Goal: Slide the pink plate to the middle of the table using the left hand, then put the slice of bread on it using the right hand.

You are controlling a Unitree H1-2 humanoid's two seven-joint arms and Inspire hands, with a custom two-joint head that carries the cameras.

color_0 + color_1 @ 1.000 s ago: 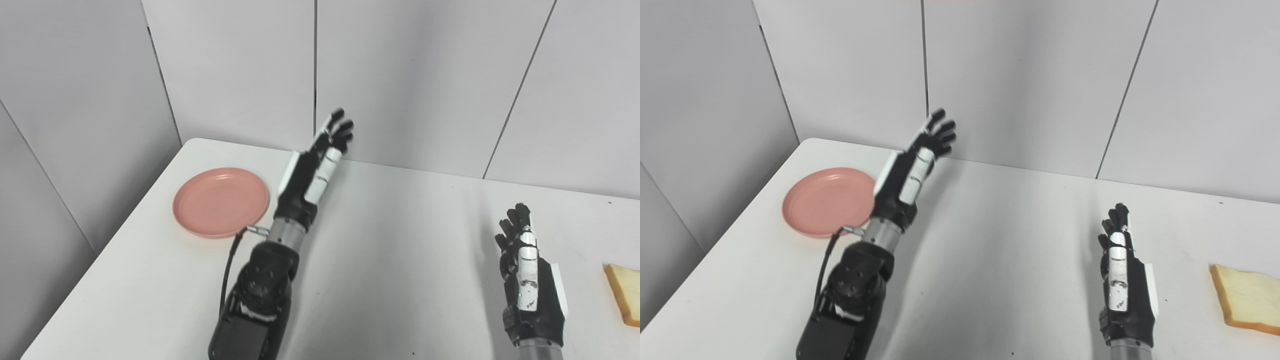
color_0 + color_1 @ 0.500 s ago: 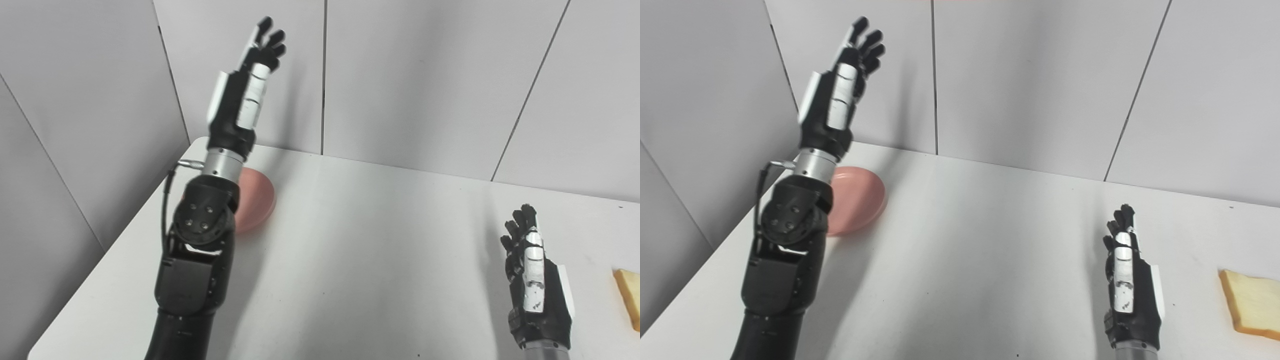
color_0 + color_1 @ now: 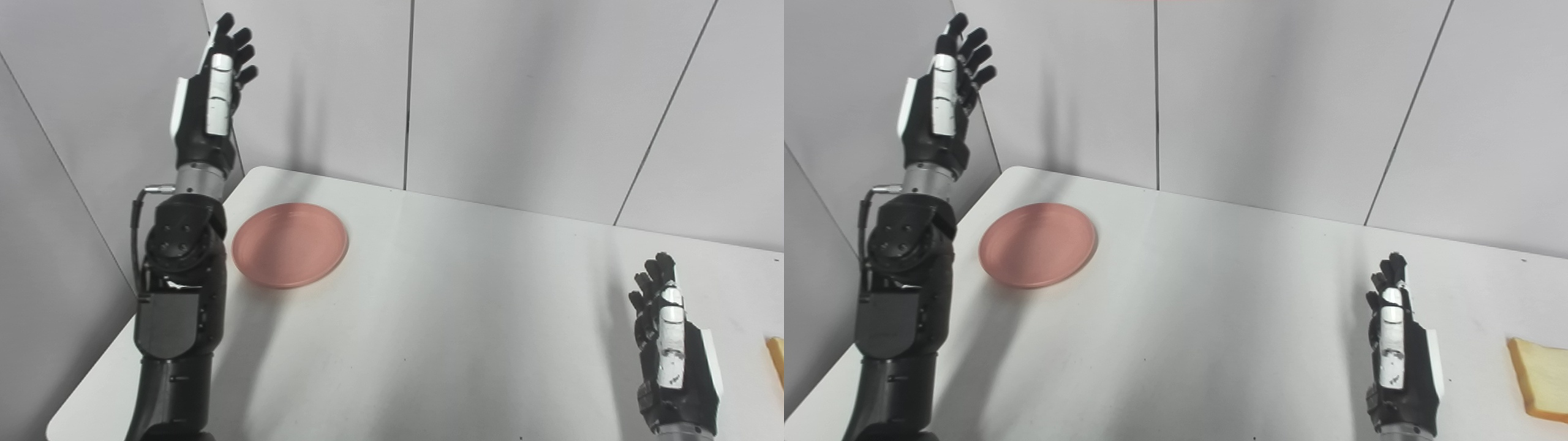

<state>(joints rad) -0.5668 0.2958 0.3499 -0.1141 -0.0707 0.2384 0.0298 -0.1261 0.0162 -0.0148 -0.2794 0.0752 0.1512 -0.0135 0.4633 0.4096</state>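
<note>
On the white table (image 3: 1213, 318) we see a pink plate (image 3: 1037, 244). We use this plate as our mark for where things are. It lies flat near the far left corner of the table, not in the middle. Nothing is on it.

Our left robot hand (image 3: 940, 104) is high up in the air, up and to the left of the plate. It is well apart from the plate and does not touch it. Its fingers (image 3: 968, 52) point up toward the gray wall (image 3: 1274, 92) and are spread a little. It holds nothing, so it is wide. The black arm (image 3: 897, 294) under it stands almost straight up, just beside the left side of the plate. A thin black cable (image 3: 136, 233) loops out by the wrist.

Far to the right of the plate, near the front edge of the table, is our right robot hand (image 3: 1399, 352). It sits low, close over the table, but we cannot tell if it touches it. Its fingers point away from us and lie close side by side. It holds nothing, and it looks wide too.

Farther right again, past that hand, is the slice of bread (image 3: 1540, 386). It lies flat on the table by the right edge of the picture. It is pale yellow with a brown crust. It is well apart from the plate and is near the right robot hand but not touching it. In the left eye view only a thin bit of it shows.
</note>
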